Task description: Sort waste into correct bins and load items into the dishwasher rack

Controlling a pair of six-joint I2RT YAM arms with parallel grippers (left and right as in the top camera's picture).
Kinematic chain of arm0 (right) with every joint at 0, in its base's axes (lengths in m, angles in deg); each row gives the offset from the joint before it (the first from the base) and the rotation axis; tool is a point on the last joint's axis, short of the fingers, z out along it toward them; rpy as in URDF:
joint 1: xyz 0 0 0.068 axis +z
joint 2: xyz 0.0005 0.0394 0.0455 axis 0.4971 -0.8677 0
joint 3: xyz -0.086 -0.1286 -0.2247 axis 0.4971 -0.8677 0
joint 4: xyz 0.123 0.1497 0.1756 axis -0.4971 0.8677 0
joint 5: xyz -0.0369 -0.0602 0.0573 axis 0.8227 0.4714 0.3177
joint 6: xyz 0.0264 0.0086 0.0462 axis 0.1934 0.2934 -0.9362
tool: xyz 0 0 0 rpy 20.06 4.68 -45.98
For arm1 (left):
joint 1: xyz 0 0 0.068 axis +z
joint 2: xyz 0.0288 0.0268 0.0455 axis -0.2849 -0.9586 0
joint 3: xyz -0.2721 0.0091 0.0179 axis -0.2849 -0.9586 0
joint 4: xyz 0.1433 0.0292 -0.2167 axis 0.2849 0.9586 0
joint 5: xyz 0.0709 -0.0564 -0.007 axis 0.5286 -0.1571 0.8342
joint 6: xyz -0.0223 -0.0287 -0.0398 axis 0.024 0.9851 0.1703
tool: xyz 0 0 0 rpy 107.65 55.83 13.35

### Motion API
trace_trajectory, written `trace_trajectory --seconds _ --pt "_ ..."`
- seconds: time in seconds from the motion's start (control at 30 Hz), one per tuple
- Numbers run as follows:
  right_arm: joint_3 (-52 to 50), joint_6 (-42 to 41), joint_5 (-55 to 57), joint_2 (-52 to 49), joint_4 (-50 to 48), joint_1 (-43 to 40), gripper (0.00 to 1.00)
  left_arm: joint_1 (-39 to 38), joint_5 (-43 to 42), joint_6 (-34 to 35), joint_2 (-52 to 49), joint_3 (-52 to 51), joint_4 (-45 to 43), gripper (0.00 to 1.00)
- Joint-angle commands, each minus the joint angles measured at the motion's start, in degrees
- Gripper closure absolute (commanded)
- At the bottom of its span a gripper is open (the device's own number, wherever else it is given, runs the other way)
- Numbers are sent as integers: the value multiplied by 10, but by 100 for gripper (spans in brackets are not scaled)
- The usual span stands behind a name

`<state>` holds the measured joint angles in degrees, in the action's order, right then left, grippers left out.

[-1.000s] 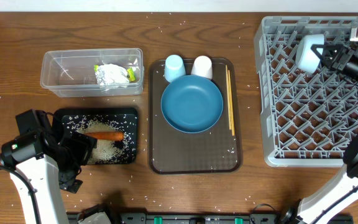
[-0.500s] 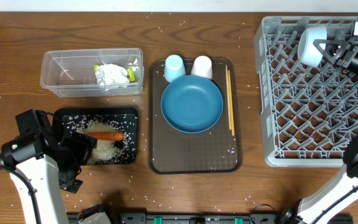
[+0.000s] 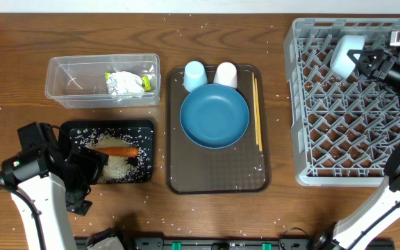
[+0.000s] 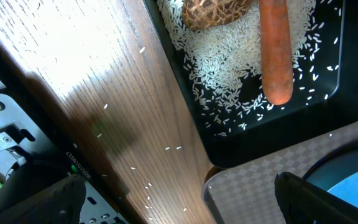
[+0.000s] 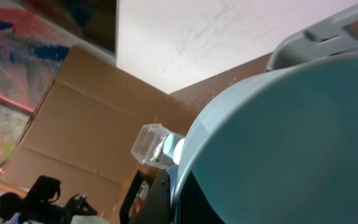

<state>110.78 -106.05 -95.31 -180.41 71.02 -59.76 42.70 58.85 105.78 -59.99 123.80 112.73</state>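
My right gripper (image 3: 364,62) is shut on the light-blue bowl (image 3: 345,54) and holds it tilted over the back of the grey dishwasher rack (image 3: 346,139). The bowl fills the lower right of the right wrist view (image 5: 291,137). My left gripper (image 3: 91,167) is open and empty at the front of the black tray (image 3: 148,132). That tray holds the carrot (image 3: 120,151), rice and a brown lump (image 4: 213,11). The clear tub (image 3: 68,87) holds the wrapper (image 3: 125,82). The dark-blue plate (image 3: 214,117), light-blue cup (image 3: 194,74), white cup (image 3: 226,73) and chopsticks (image 3: 257,111) lie on the brown serving tray (image 3: 217,177).
Loose rice grains are scattered over the wooden table (image 3: 19,83). In the left wrist view the carrot (image 4: 275,50) lies on rice in the black tray (image 4: 328,118), beside the serving tray's corner (image 4: 253,193). The rack's rim (image 5: 340,28) shows behind the bowl.
My right gripper with the bowl has shifted slightly toward the rack's back edge and then a little forward again. The left arm has not moved.
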Motion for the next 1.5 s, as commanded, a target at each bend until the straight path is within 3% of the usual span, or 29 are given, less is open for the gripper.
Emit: trace_trajectory --seconds 0.0,0.73,1.13,1.47 --pt "6 -3 9 -7 -3 -12 99 3 6 7 -1 0 2 2" --pt "6 -35 -15 -6 -4 -82 87 3 6 7 -1 0 2 2" --pt "6 -49 -11 -3 -3 -147 92 3 6 7 -1 0 2 2" --pt "6 -59 -13 59 -4 -125 86 3 5 7 -1 0 2 2"
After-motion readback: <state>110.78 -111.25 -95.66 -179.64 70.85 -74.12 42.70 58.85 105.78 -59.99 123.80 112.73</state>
